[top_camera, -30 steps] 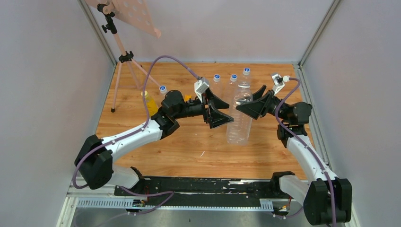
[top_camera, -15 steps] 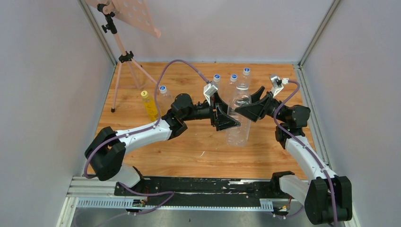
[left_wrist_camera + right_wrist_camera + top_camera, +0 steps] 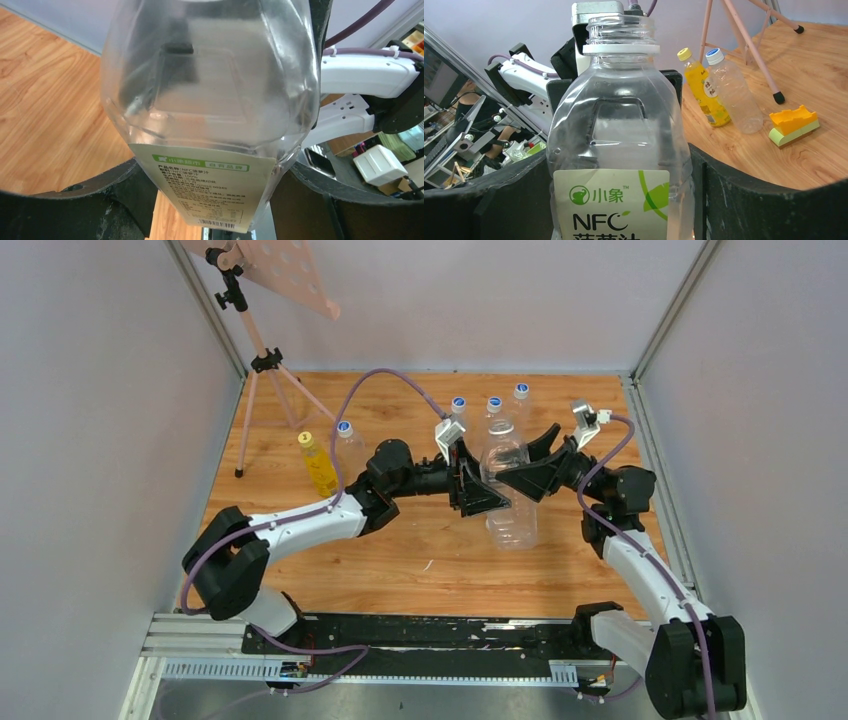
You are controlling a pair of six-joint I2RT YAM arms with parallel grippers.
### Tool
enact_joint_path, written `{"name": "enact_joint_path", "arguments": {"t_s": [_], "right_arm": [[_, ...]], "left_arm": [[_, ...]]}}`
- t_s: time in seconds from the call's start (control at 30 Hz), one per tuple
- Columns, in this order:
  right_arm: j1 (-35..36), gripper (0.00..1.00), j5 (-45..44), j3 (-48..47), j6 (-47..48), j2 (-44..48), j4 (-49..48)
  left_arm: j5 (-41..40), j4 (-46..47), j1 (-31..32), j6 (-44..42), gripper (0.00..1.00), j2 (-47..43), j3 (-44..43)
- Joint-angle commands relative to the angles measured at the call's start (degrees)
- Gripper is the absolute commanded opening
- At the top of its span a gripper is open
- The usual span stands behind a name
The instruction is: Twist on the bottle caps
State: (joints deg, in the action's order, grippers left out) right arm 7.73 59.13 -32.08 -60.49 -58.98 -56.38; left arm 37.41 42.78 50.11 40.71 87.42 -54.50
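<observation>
Left tool (image 3: 483, 480) now at wide bottle (image 3: 513, 522)

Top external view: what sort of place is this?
Probably a robotics lab test cell: a wood-topped table walled by plain grey panels, two bench-mounted arms, and a tripod holding a perforated board.

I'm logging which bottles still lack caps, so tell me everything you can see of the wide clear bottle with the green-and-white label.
The wide clear plastic bottle looks empty, with a moulded shoulder, white neck ring, bare threads and no cap. Its white label carries green print. It is upright over the wooden table, clasped by the left hand and the right hand.
</observation>
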Motion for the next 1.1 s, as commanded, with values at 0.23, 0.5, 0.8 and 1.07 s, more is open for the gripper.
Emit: {"name": "enact_joint_path", "arguments": {"t_s": [0.23, 0.5, 0.8, 1.07], "right_arm": [[0.9, 0.8, -2.19, -2.44, 11.61, 2.89, 19.86], [1.0, 0.82, -1.31, -5.69, 12.81, 2.99, 26.18], [1.06, 0.73, 0.37, -9.04, 15.12, 1.57, 30.4], [1.26, 0.16, 2.69, -6.1, 9.27, 0.33, 17.95]], "left_arm": [[-17.32, -26.23, 2.1, -22.25, 0.07, -15.52, 3.66], [-21.1, -34.13, 2.1, -30.37, 0.11, -19.9, 4.09], [-21.21, -38.12, 2.1, -33.96, 0.0, -21.8, 3.17], [-16.71, -35.97, 2.02, -33.4, 0.62, -22.39, 3.36]]}}
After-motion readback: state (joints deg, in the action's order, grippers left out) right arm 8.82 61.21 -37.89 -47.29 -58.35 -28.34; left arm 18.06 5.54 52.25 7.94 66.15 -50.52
